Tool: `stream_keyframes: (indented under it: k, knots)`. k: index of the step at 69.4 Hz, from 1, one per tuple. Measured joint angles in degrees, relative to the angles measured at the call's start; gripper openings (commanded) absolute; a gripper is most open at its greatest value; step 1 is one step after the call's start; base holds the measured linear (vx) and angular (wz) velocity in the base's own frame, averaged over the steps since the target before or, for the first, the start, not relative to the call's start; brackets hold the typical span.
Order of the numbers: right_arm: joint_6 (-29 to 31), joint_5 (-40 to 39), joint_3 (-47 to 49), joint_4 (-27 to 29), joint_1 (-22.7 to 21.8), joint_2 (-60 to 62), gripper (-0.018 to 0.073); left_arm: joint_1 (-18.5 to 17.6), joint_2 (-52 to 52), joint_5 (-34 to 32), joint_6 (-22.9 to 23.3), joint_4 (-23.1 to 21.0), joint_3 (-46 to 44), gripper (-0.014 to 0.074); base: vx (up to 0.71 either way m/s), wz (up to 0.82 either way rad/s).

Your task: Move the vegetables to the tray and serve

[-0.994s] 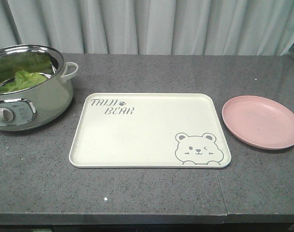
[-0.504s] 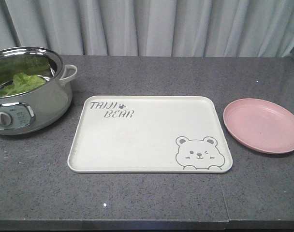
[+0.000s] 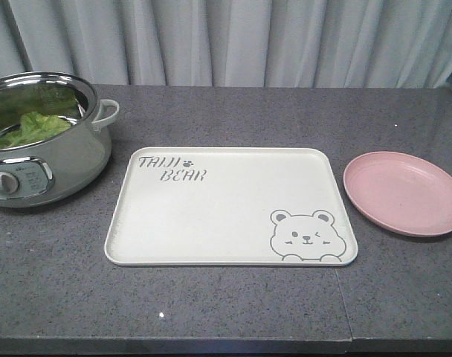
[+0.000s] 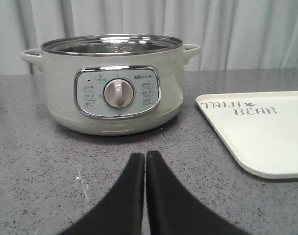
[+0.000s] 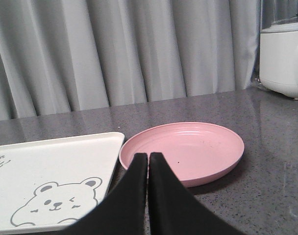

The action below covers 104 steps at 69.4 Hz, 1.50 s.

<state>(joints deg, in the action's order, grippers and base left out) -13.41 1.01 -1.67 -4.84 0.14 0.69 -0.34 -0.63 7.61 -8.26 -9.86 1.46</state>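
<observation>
Lettuce leaf (image 3: 33, 126) inside the pot (image 3: 77, 160), cream tray (image 3: 226, 216) between pot and pink plate (image 3: 404, 193).

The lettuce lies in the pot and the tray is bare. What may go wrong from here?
The lettuce leaf sits low inside the electric pot, so the left gripper, now shut, may hit the steel rim when reaching in. The thin, ruffled leaf may tear or slip before reaching the tray.
</observation>
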Motion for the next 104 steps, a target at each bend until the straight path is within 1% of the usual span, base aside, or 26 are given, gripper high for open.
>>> stream_keyframes:
  k: [72, 79, 86, 96, 99, 104]
  knots:
    - [0.0, -0.57, 0.0, -0.06, 0.0, 0.0, -0.0003, 0.0, 0.0, 0.0, 0.0, 0.0, 0.0, -0.0006, 0.0, 0.0]
    - [-0.63, -1.81, 0.0, 0.61, 0.0, 0.0, -0.0003, 0.0, 0.0, -1.4, 0.06, -0.14, 0.0, -0.0006, 0.0, 0.0]
    - [-3.17, -5.94, 0.0, 3.2, 0.0, 0.0, -0.0003, 0.0, 0.0, -5.29, 2.47, -3.55, 0.0, -0.0006, 0.0, 0.0]
    - [-4.73, -15.41, 0.0, 6.18, 0.0, 0.0, -0.0003, 0.0, 0.0, -12.17, 7.24, -9.49, 0.0, -0.0006, 0.0, 0.0]
    - [-5.4, -16.74, 0.0, 7.6, 0.0, 0.0, -0.0003, 0.0, 0.0, -14.61, 8.58, -10.91, 0.0, -0.0006, 0.0, 0.0]
    - [-7.27, -17.15, 0.0, 10.33, 0.0, 0.0, -0.0003, 0.0, 0.0, -17.86, 11.24, -12.02, 0.0, -0.0006, 0.0, 0.0]
